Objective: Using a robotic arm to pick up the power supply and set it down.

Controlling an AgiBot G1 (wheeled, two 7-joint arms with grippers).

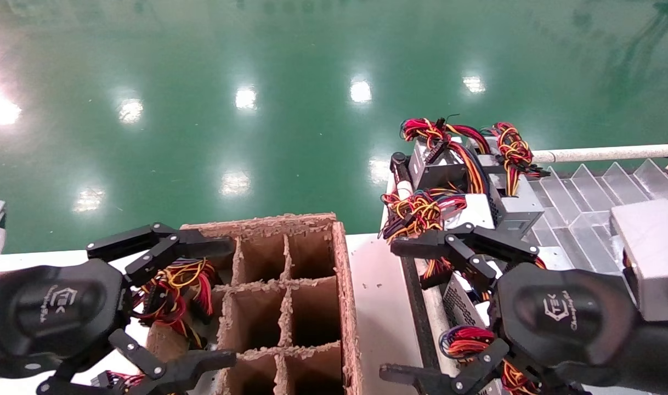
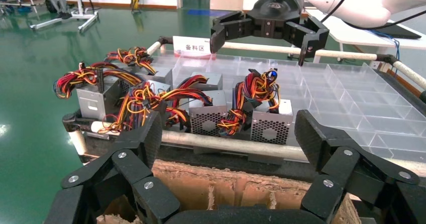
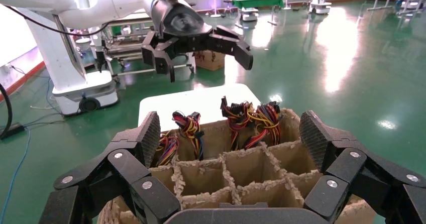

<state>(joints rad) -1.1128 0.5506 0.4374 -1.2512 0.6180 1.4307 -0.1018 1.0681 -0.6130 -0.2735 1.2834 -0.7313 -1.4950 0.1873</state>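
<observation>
The cardboard box has open cells in its middle and right columns, reachable from above; wire bundles fill the cells on its left side. The left gripper hangs over that side, jaws wide. On the tray, power supplies and tangled wires crowd the left end under the wide-open right gripper; the clear compartments further right stand free.

Silver-grey power supply stands upright, wires atop.
</observation>
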